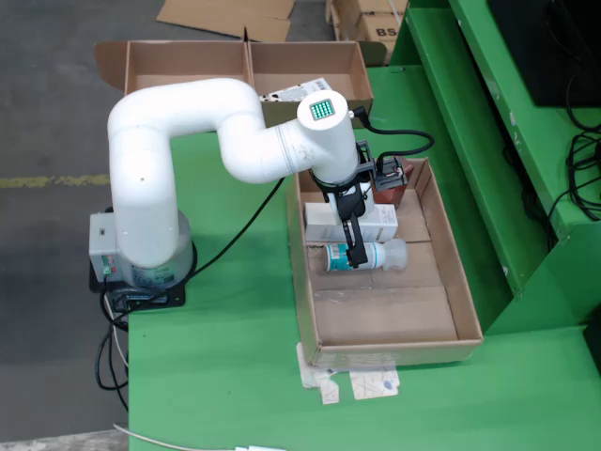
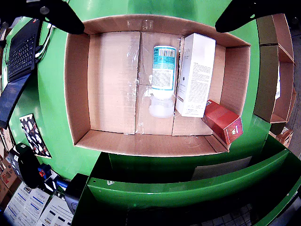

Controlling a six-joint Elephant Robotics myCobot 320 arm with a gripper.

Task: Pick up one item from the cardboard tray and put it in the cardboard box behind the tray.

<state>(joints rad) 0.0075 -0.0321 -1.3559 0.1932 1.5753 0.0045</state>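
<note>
A cardboard tray lies on the green table. It holds a clear bottle with a teal label, a white box and a red box. My gripper hangs above the bottle and white box, open and empty. In the wrist view its black fingers spread wide at the top corners over the tray, with the bottle, white box and red box below. The cardboard box with two compartments stands behind the tray; it shows at the right edge of the wrist view.
A white item lies in the box's right compartment. A raised green shelf runs to the right of the tray. The robot base and cables stand on the left. Paper scraps lie at the tray's front. A laptop shows in the wrist view.
</note>
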